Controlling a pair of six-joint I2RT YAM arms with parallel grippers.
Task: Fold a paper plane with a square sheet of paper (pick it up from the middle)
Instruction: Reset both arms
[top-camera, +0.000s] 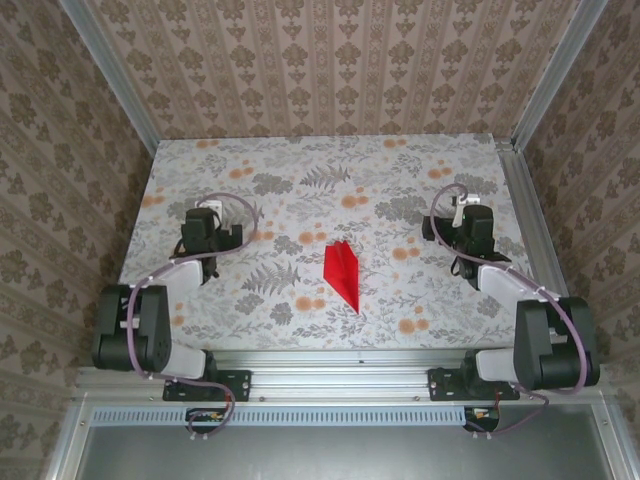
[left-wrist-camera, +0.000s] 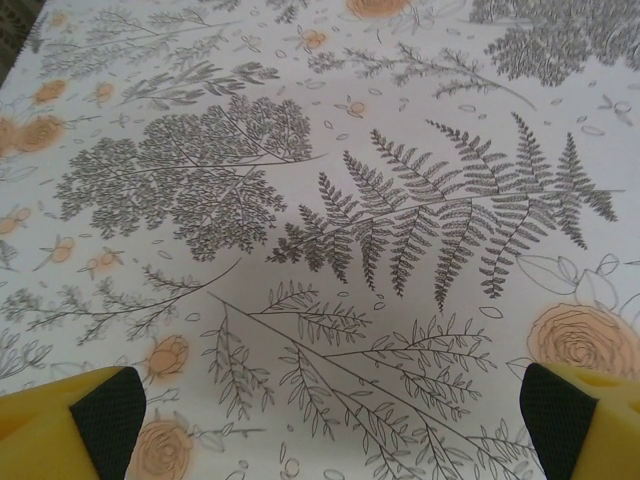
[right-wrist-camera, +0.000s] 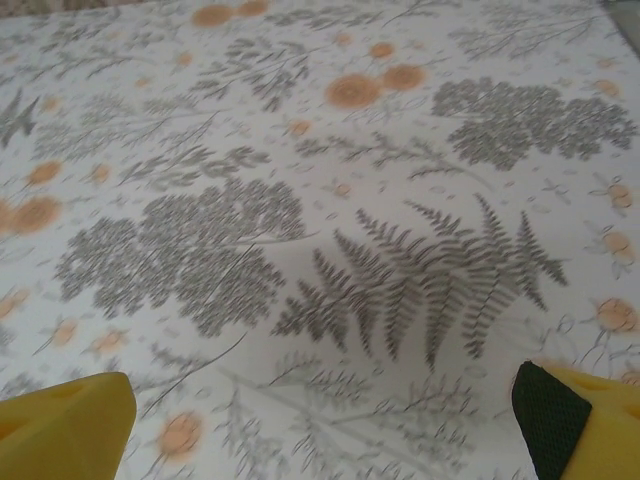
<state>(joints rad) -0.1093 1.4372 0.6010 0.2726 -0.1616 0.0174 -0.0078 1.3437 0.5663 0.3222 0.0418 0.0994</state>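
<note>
The slim bright red paper plane lies folded at the middle of the floral-printed desk, well apart from both arms. My left gripper and right gripper hang wide, empty. I judge folding done; next I only need to park clear.

A slim bright red paper plane is lying near the middle of the fern-and-flower-printed worktop, pointing nearward.

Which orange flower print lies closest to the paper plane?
The orange flower print just left of the paper plane's wide far end; others lie farther off.
</note>
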